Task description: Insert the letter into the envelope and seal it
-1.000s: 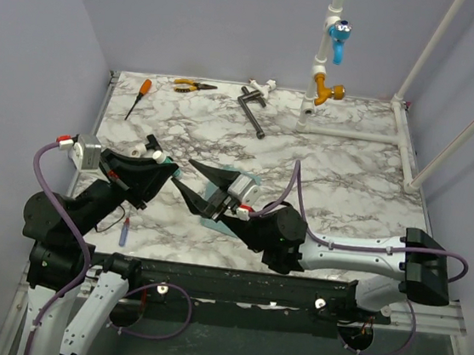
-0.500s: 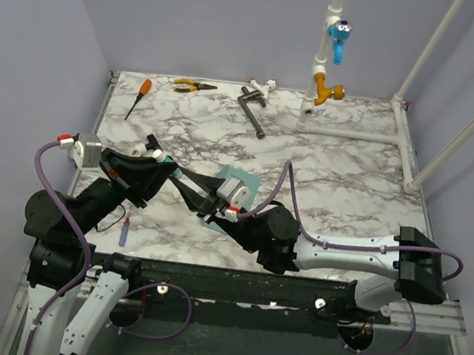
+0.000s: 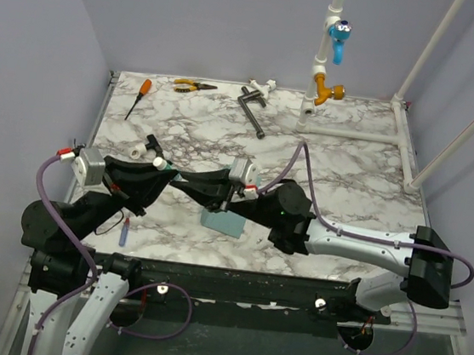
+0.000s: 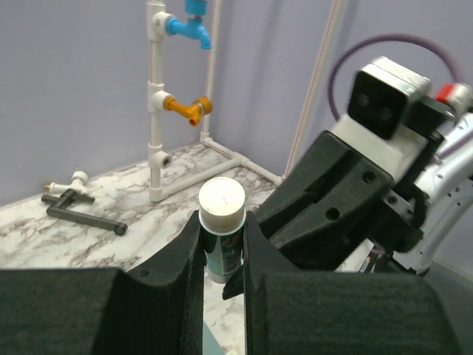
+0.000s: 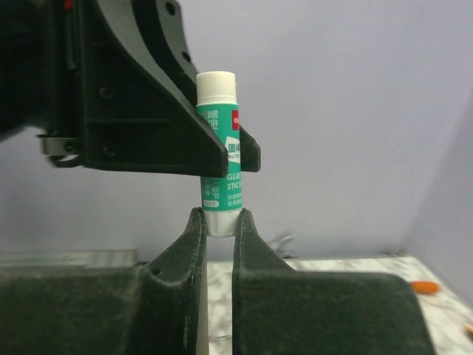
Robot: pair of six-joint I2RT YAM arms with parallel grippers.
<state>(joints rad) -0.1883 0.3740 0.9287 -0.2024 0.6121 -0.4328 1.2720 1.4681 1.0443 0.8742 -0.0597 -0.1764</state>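
Teal-blue envelope (image 3: 222, 222) is lying flat on the marble surface (image 3: 348, 182), below the raised end effectors. Left end effector (image 4: 222, 231) is clamping a green glue stick (image 5: 219, 159) mid-body. Right end effector (image 5: 219, 220) is seemingly pinching its lower white end.

Glue stick (image 5: 219, 155): glossy printed plastic, smooth white cap. Table (image 3: 347, 190): smooth marble-look top. Envelope (image 3: 222, 222), 6 o'clock: matt paper.

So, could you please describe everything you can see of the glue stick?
The glue stick is a small plastic-looking cylinder: white cap, teal-green body with a printed label, white base. It stands upright above the table, capped. The left gripper clamps its body; the right gripper pinches the white base.
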